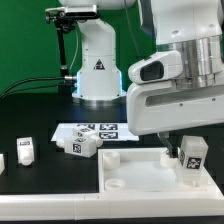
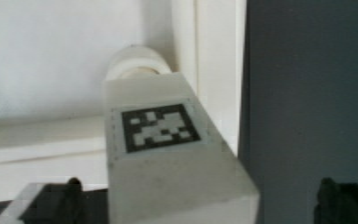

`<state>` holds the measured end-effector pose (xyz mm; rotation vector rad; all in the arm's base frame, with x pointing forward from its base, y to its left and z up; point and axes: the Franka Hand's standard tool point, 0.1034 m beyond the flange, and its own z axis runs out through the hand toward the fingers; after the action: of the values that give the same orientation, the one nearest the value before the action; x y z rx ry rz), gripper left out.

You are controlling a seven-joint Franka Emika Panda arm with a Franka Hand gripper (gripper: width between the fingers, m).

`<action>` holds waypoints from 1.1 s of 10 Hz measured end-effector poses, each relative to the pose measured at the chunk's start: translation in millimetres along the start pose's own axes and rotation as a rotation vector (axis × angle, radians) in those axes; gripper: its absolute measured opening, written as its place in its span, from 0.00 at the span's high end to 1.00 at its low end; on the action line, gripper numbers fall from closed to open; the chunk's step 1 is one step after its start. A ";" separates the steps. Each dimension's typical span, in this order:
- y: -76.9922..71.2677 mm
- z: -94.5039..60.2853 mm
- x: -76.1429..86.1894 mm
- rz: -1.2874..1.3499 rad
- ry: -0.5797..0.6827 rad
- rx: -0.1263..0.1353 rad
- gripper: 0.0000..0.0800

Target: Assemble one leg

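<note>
- The leg [image 1: 190, 158] sits at the right edge of the exterior view, under the arm's wrist and over the near right corner of the white panel [image 1: 130, 172]. One tagged face looks toward the camera.
- The wrist view shows the leg [image 2: 172, 140] lengthwise. Its far end is just beside a round corner hole [image 2: 137, 66] in the panel; I cannot tell whether they touch.
- Both views show the fingers [image 2: 51, 198]. They are spread wide, one on each side of the leg, with a gap on both sides, and grip nothing.
- Only the exterior view shows the spare legs [image 1: 83, 143] lying centre-left on the black counter [image 1: 40, 185], and a lone leg [image 1: 25, 152] near the left edge.
- The marker board [image 1: 108, 130] lies just behind the spare legs, in front of the arm's base [image 1: 98, 65].
</note>
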<state>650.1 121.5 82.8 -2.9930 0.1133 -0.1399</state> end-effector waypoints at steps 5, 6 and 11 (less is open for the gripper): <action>21.3 5.2 -1.8 0.039 -0.006 -0.038 0.20; 21.5 5.5 -1.9 0.039 -0.007 -0.038 0.41; 21.7 6.0 -2.2 0.061 -0.007 -0.038 0.65</action>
<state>647.0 101.1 73.6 -3.0239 0.2084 -0.1222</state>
